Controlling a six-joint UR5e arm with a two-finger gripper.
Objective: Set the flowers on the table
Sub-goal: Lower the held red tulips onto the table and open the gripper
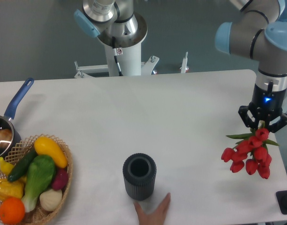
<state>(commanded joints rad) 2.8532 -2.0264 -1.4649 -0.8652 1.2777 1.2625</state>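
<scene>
The flowers (249,155), a bunch of red tulips with green leaves, hang heads-down from my gripper (263,123) at the right side of the white table (148,112). The gripper is shut on the stems, which are mostly hidden between its fingers. The red heads hang close above the tabletop near its right edge; I cannot tell whether they touch it. The dark ribbed vase (139,176) stands upright and empty at the front middle, well left of the gripper.
A person's hand (154,210) rests at the front edge by the vase. A wicker basket (64,180) of vegetables and fruit sits front left. A blue-handled pot (7,125) stands at the left edge. A dark object (286,201) lies front right.
</scene>
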